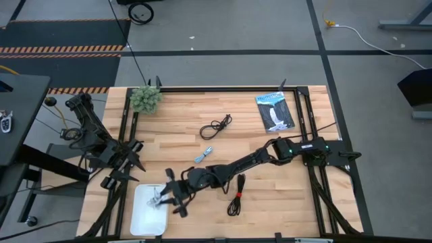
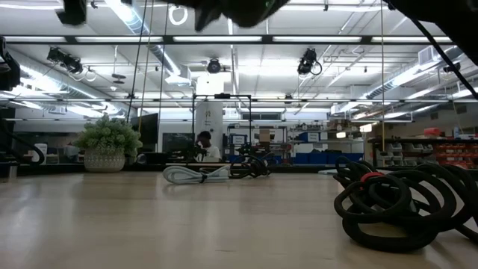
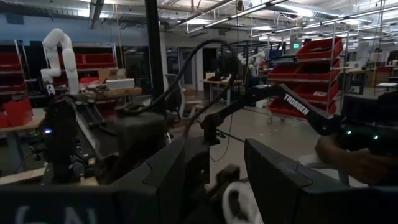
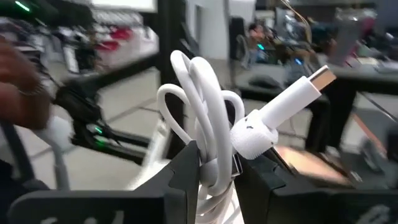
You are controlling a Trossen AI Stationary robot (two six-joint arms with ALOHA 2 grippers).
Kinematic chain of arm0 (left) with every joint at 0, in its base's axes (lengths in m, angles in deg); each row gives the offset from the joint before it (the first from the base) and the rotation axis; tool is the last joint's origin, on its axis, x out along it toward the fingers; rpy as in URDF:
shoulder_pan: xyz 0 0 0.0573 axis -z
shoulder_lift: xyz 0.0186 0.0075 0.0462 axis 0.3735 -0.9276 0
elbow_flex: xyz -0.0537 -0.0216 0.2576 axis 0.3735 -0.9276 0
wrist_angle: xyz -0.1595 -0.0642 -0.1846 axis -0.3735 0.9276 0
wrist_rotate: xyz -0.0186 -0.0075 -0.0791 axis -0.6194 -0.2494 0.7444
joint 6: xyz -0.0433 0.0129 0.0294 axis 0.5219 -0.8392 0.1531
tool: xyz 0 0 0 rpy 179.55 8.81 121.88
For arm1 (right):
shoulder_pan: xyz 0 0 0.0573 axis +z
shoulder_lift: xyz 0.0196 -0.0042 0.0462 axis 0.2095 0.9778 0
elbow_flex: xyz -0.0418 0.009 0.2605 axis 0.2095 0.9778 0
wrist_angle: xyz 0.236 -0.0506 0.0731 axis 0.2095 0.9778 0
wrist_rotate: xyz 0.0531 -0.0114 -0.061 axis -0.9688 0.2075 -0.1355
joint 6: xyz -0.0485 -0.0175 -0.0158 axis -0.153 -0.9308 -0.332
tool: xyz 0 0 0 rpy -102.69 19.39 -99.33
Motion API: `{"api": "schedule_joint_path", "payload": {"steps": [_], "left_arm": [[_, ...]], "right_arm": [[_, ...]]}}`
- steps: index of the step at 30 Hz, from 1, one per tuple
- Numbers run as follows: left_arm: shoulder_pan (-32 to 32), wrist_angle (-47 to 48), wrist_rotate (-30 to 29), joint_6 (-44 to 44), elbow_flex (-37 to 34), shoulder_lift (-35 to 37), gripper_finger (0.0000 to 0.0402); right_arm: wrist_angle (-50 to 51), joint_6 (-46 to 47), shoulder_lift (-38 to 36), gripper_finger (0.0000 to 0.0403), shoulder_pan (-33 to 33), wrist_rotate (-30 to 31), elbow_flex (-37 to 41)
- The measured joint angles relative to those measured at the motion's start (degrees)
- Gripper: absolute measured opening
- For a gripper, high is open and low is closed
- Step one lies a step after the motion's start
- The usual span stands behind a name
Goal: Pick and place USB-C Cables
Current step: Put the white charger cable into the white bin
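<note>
Wooden tabletop point(image 1: 270, 202), near its front-left corner: the right gripper point(image 1: 165, 197) pinches a coiled white USB-C cable point(image 4: 205, 118), hanging directly over a white rectangular tray point(image 1: 145, 219). Left gripper point(image 1: 131, 162), jaws apart, waits at the left edge.

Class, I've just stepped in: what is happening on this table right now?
The right gripper reaches across the wooden table and holds the coiled white cable between its fingers, above the white tray at the near left. The left gripper waits open at the left edge, holding nothing. Three cables lie on the wood: a black one farther back, a pale blue-grey one mid-table and another black one near the front. A blue-and-white packet and a small plant sit at the back.
</note>
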Motion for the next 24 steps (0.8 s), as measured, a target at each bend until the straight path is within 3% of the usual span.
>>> {"api": "schedule_joint_path", "payload": {"steps": [6, 24], "left_arm": [[0.0, 0.91, -0.02, 0.09, 0.0, -0.02, 0.0172], [0.0, 2.26, -0.04, 0.6, -0.01, -0.04, 0.0172]], "right_arm": [[-0.01, -1.42, 0.0, 0.0091, -0.65, 5.3, 3.44], [6.88, -13.11, -0.04, 0.0115, -0.27, 8.28, 3.67]]}}
